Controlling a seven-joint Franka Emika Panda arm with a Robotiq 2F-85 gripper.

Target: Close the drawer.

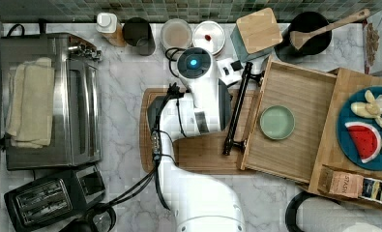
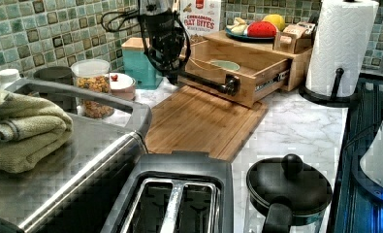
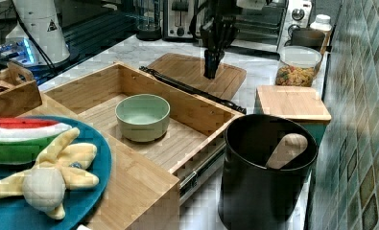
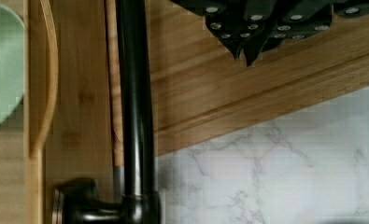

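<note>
In the right view, a black utensil crock point(image 3: 266, 175) stands nearest, and just past it the drawer point(image 3: 144, 112) is pulled well out of its bamboo shelf unit point(image 3: 144, 191), a pale green bowl point(image 3: 142, 117) resting on its bottom. Beyond its black bar handle point(image 3: 192, 89), the gripper point(image 3: 211, 72) hangs over the cutting board point(image 3: 196, 72), fingers pressed together, touching nothing.
</note>
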